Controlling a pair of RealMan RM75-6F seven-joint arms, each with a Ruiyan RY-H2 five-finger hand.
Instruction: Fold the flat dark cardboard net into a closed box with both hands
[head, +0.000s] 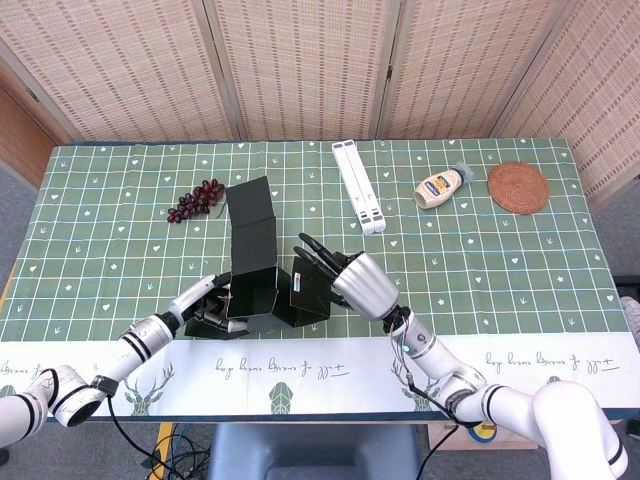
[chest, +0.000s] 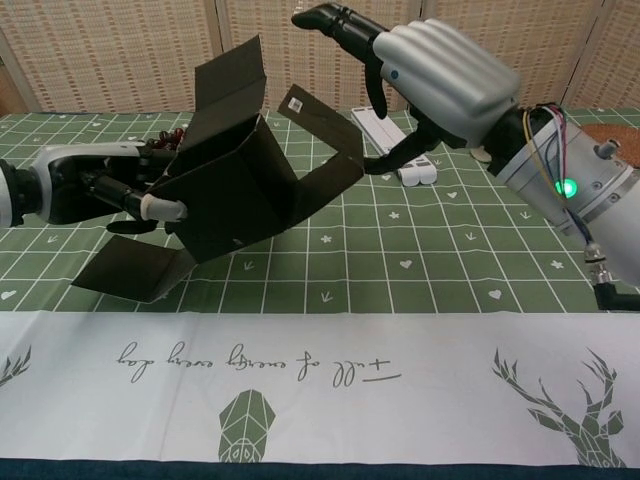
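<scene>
Your left robot hand (chest: 120, 192) grips the half-folded cardboard net (head: 262, 275) near the bench's (head: 500, 270) front edge, tilted. Your right robot hand (chest: 440, 75), fingers spread, touches its raised flap; grapes (head: 193, 200) lie behind.

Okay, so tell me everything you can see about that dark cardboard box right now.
The dark cardboard box is matte black and half folded: its walls form an open tube, tilted and lifted off the green tablecloth. One flap sticks up behind, one hangs low at its left. The left hand grips its left side; the right hand presses the right flap inward.
</scene>
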